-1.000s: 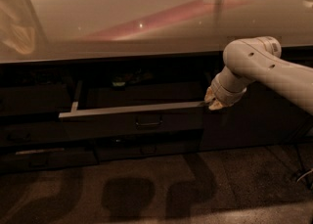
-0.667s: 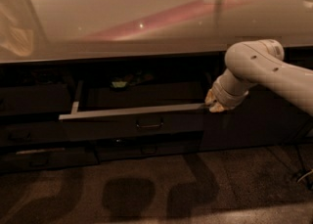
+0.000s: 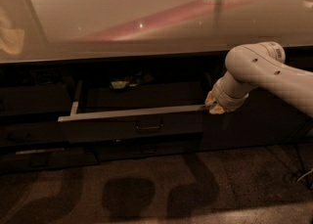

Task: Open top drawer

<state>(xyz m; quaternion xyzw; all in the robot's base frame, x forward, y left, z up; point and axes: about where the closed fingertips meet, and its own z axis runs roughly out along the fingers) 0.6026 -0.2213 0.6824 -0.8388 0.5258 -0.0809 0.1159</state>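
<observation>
Bent white arm (image 3: 274, 74) extends from right, end effector (image 3: 213, 104) right of centre, mid-height

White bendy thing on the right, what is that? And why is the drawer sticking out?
That is a robot arm. At its tip is the claw, the part it uses for grabbing things. The top drawer is pulled partway out, and opening it is the robot's job. The claw sits at the right end of the drawer's pale rim. Something small and greenish lies at the back inside; I cannot tell what it is. Above is a shiny countertop that mirrors the lights. There is just one picture, taken from the front, looking slightly down.
</observation>
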